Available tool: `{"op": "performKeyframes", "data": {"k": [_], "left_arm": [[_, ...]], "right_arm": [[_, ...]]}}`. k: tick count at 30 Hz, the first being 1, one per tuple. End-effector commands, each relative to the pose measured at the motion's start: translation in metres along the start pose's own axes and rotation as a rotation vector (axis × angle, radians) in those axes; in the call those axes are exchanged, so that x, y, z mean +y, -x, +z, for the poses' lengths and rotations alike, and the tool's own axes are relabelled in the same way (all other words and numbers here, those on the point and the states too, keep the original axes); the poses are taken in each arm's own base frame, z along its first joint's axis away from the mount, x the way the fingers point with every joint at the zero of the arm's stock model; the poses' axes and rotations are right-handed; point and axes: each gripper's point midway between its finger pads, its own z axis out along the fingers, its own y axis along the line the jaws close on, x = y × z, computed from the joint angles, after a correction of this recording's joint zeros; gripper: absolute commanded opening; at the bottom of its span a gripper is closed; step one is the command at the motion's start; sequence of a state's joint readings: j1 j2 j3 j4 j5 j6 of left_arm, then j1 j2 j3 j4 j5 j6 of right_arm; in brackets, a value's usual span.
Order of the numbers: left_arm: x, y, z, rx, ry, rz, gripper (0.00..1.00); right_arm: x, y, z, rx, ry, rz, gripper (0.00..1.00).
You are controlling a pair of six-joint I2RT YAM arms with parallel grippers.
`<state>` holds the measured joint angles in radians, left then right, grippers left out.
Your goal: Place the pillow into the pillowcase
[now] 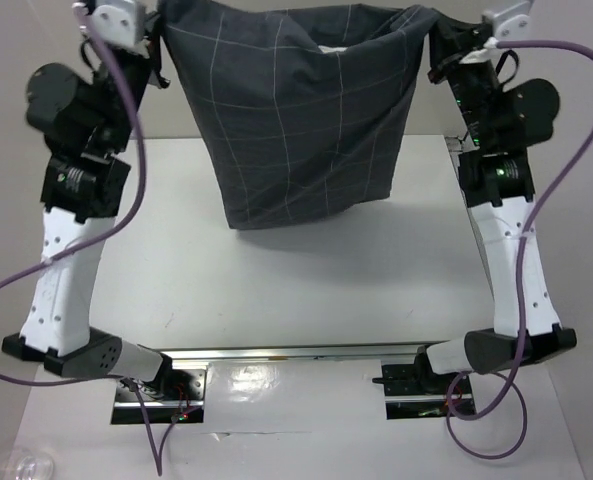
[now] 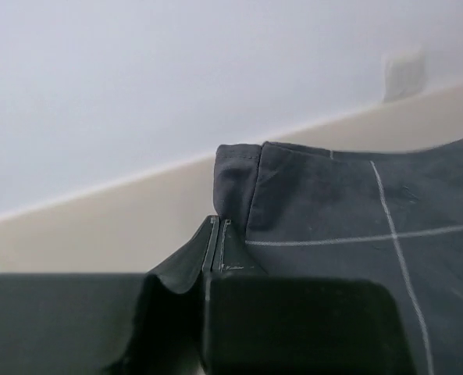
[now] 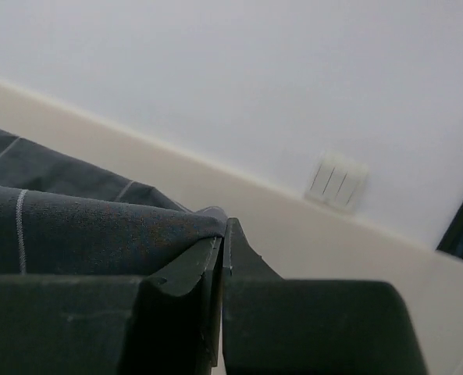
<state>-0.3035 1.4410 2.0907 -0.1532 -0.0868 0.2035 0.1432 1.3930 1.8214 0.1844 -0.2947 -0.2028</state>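
Bright, even, diffuse light — shadows on the white table are faint. Glare marks its near edge — both wrist views go dark and soft up close.

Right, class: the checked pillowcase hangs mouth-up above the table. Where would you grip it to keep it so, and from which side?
At the two top corners of the pillowcase, on the hem of the mouth, one pincer from each outer side. The cloth is thin and flat there, so the case hangs straight. The left pincer and right pincer are shut on those corners.
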Motion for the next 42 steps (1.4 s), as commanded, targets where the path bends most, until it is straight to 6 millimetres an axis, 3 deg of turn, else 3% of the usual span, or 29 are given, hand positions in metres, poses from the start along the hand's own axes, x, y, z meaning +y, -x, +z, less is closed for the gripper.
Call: {"op": "performKeyframes", "data": {"k": [1, 5, 9, 11, 14, 16, 17, 19, 20, 22, 23, 25, 26, 29, 30, 31, 32, 35, 36, 37, 39, 41, 42], "left_arm": [[0.024, 0.102, -0.039, -0.273, 0.058, 0.021, 0.00], [0.043, 0.134, -0.072, -0.325, 0.108, 0.035, 0.00], [0.048, 0.139, -0.097, -0.323, 0.118, 0.033, 0.00], [0.053, 0.140, -0.103, -0.319, 0.139, 0.020, 0.00], [0.052, 0.133, -0.101, -0.297, 0.142, 0.011, 0.00], [0.049, 0.126, -0.095, -0.277, 0.133, -0.002, 0.00], [0.044, 0.114, -0.088, -0.247, 0.122, -0.012, 0.00], [0.036, 0.093, -0.075, -0.195, 0.102, -0.039, 0.00], [0.026, 0.067, -0.063, -0.135, 0.084, -0.045, 0.00], [0.014, 0.036, -0.051, -0.065, 0.050, -0.036, 0.00], [0.003, 0.006, -0.043, -0.001, 0.032, -0.044, 0.00], [-0.006, -0.016, -0.039, 0.037, 0.009, -0.040, 0.00], [-0.013, -0.040, -0.032, 0.078, -0.003, -0.036, 0.00], [-0.028, -0.078, -0.021, 0.139, -0.031, -0.031, 0.00], [-0.036, -0.104, -0.016, 0.187, -0.045, -0.014, 0.00], [-0.039, -0.114, -0.012, 0.192, -0.046, -0.014, 0.00], [-0.040, -0.133, -0.010, 0.225, -0.047, -0.008, 0.00], [-0.049, -0.176, 0.004, 0.297, -0.053, -0.011, 0.00], [-0.046, -0.193, 0.005, 0.329, -0.042, -0.016, 0.00], [-0.038, -0.201, 0.009, 0.334, -0.017, -0.011, 0.00], [-0.028, -0.236, 0.016, 0.391, 0.020, -0.041, 0.00], [-0.011, -0.257, 0.021, 0.436, 0.093, -0.044, 0.00], [-0.011, -0.292, 0.019, 0.534, 0.110, -0.042, 0.04]], "right_arm": [[-0.017, 0.148, -0.036, -0.335, -0.073, -0.092, 0.00], [-0.021, 0.184, -0.064, -0.390, -0.119, -0.114, 0.00], [-0.028, 0.197, -0.092, -0.381, -0.159, -0.160, 0.00], [-0.029, 0.212, -0.102, -0.410, -0.175, -0.192, 0.00], [-0.034, 0.214, -0.104, -0.409, -0.202, -0.187, 0.00], [-0.034, 0.202, -0.098, -0.387, -0.197, -0.171, 0.00], [-0.034, 0.174, -0.089, -0.317, -0.185, -0.140, 0.00], [-0.026, 0.136, -0.078, -0.229, -0.139, -0.088, 0.00], [-0.020, 0.092, -0.070, -0.137, -0.110, -0.044, 0.00], [-0.010, 0.053, -0.064, -0.064, -0.069, 0.024, 0.00], [-0.005, 0.012, -0.058, 0.029, -0.049, 0.056, 0.00], [-0.002, -0.022, -0.054, 0.095, -0.044, 0.108, 0.00], [0.003, -0.056, -0.049, 0.163, -0.026, 0.133, 0.00], [0.006, -0.097, -0.040, 0.225, -0.023, 0.179, 0.00], [0.008, -0.128, -0.035, 0.276, -0.020, 0.197, 0.00], [0.008, -0.138, -0.031, 0.278, -0.021, 0.209, 0.00], [0.010, -0.161, -0.023, 0.303, -0.004, 0.221, 0.00], [0.011, -0.191, -0.010, 0.316, 0.012, 0.215, 0.00], [0.012, -0.214, -0.004, 0.334, 0.014, 0.222, 0.00], [0.012, -0.225, 0.000, 0.340, 0.014, 0.224, 0.00], [0.014, -0.252, 0.004, 0.392, 0.029, 0.234, 0.00], [0.009, -0.272, 0.017, 0.429, 0.018, 0.244, 0.29], [0.012, -0.289, 0.010, 0.519, 0.017, 0.273, 0.39]]}}
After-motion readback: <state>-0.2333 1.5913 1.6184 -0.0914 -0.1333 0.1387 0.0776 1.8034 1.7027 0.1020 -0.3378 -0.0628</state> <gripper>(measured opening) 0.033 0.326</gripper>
